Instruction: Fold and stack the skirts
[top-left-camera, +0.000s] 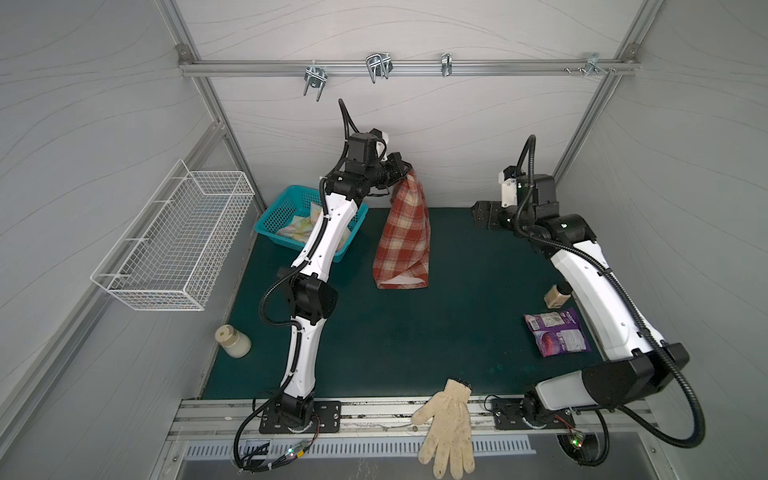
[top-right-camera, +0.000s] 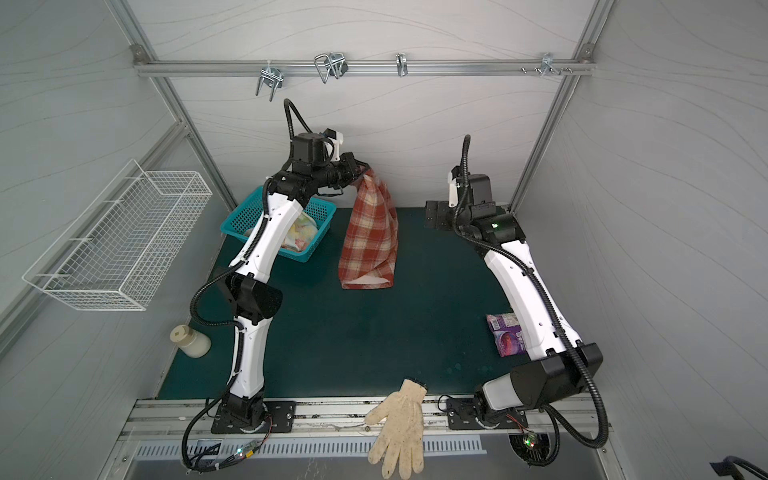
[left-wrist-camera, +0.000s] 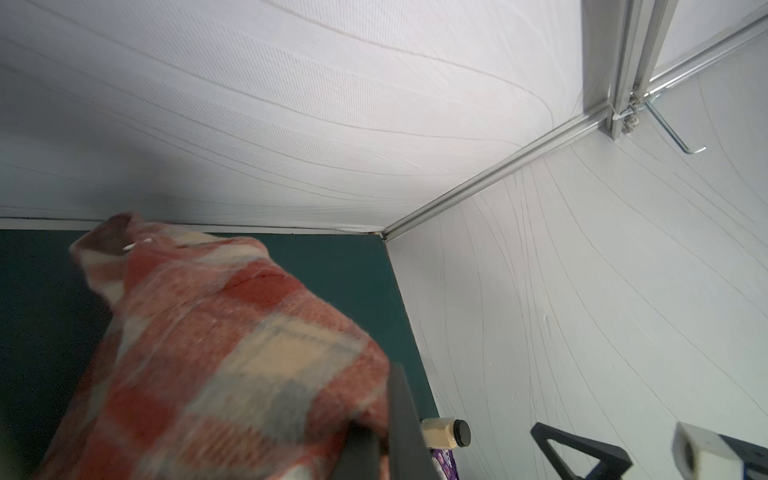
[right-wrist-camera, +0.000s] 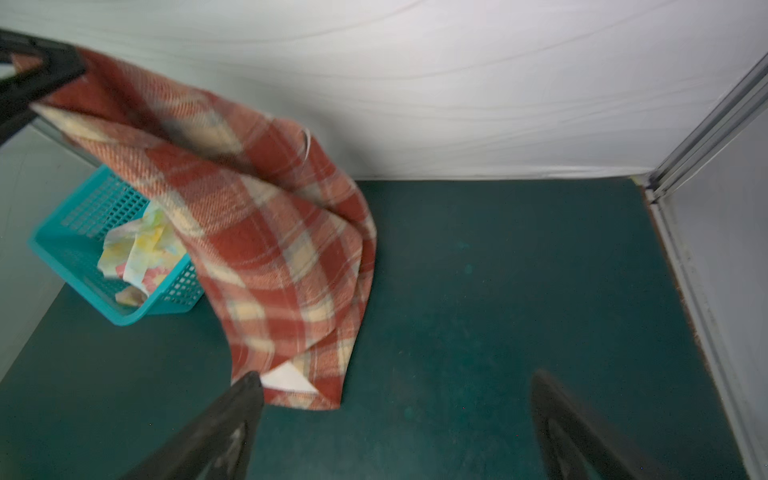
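Two skirts on show. Widest of all, the dark green counter (top-left-camera: 415, 332), matte, partly hidden under both arms.

Next, plaid skirt (top-left-camera: 405, 237):
- Thick, fuzzy weave in rust-red and cream checks.
- Hanging over the counter's back middle, long axis vertical.
- Gathered corner up, hem down, with white lining peeping out at the bottom edge.
- Blurred in both wrist views, lower end cut off in the left one.
- Cannot tell whether the hem touches the counter.
- Clamped at the top by the left pincer (top-left-camera: 405, 169), closed tight on the cloth, tips buried in fabric.

Then teal basket (top-left-camera: 286, 203), perforated plastic, back left, half covered by the left arm.

Inside it, floral skirt (right-wrist-camera: 141, 249): thin, crumpled, pastel yellow and blue with pink. No readable long axis or direction, and mostly hidden in both top views.

At the front edge, cream knitted glove (top-left-camera: 449, 424), fingers draped over the metal rail.

Last, right pincer (right-wrist-camera: 395, 380), spread wide, holding nothing, well apart from the plaid skirt on its left, fingers (right-wrist-camera: 249, 386) smeared by blur.
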